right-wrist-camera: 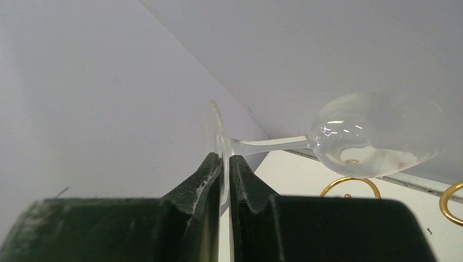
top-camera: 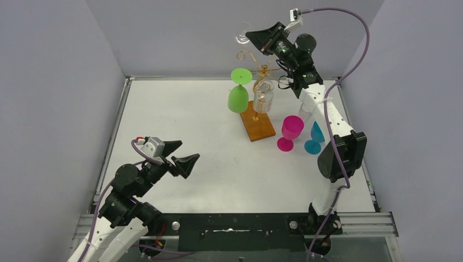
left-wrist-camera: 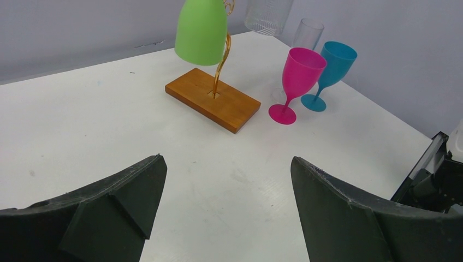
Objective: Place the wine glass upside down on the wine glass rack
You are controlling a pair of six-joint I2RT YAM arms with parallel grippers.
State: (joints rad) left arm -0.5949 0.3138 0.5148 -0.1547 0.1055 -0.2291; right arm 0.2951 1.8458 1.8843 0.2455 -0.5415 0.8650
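Clear, colourless glass: a stemmed wine glass [right-wrist-camera: 371, 139] is held high in the air near the back wall, above the wine glass rack [top-camera: 262, 73], a thin gold wire stand with curled arms rising from a rectangular orange-brown wooden base [top-camera: 257, 126]. The glass is not on the rack yet. In the right wrist view it lies sideways, stem level and bowl pointing away from the fingers, with two gold curls of the rack just below the bowl.

Two places on the rack look taken. A lime-green plastic goblet [top-camera: 238, 94] hangs upside down on the left side, and a clear ribbed glass [top-camera: 262, 99] hangs beside it. Three more glasses stand upright on the white table [top-camera: 180, 120] to the right of the base: a magenta one [top-camera: 290, 132], a teal-blue one [top-camera: 315, 137] and a clear one [left-wrist-camera: 308, 33] behind them.

So the pick-up and lift appear done. What remains, as a judgement, is to turn the glass bowl-down, slide its stem into a free curl and release it.

The right gripper [right-wrist-camera: 221, 158] is closed almost fully, its black fingers pinching the thin round foot of the clear glass edge-on. The left gripper [left-wrist-camera: 226, 164] is held well above the near left of the table, jaws spread wide — empty, touching nothing.
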